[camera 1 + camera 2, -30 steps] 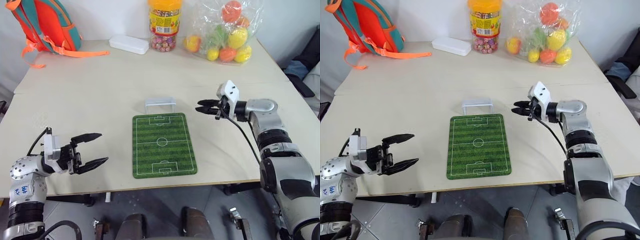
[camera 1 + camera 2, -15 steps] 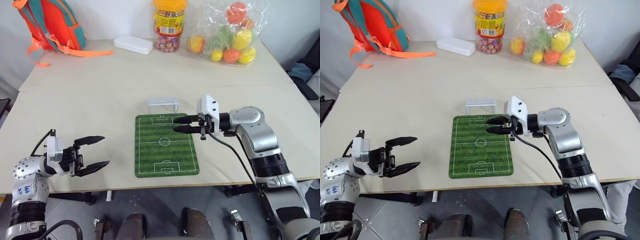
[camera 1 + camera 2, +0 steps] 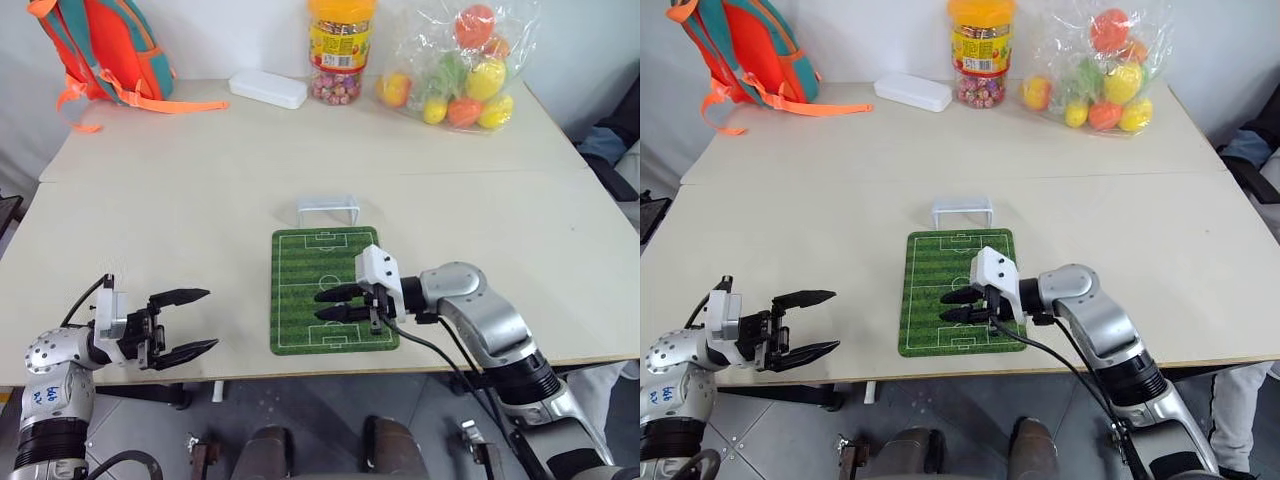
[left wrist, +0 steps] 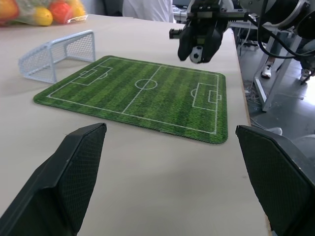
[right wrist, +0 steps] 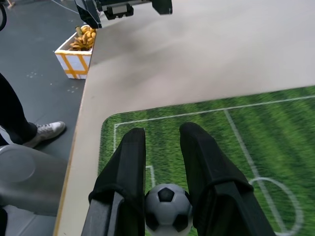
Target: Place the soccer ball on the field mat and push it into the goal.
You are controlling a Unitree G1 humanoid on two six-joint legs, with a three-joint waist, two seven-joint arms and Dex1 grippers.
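Right wrist view shows the right gripper [image 5: 165, 147] pinching the tiny black-and-white soccer ball [image 5: 168, 207] over the green striped field mat [image 5: 256, 128], no legible writing, while the left gripper [image 3: 193, 321] gapes empty.

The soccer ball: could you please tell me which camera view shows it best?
The right wrist view: the soccer ball sits large between the right end effector's fingers. The left wrist view shows it small; the eye views hide it.

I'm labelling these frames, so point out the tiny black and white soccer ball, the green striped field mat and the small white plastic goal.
soccer ball [image 5: 168, 206], right wrist view, its white front face.
field mat [image 3: 310, 270], left eye view, bare striped turf.
goal [image 3: 326, 203], left eye view, its crossbar.
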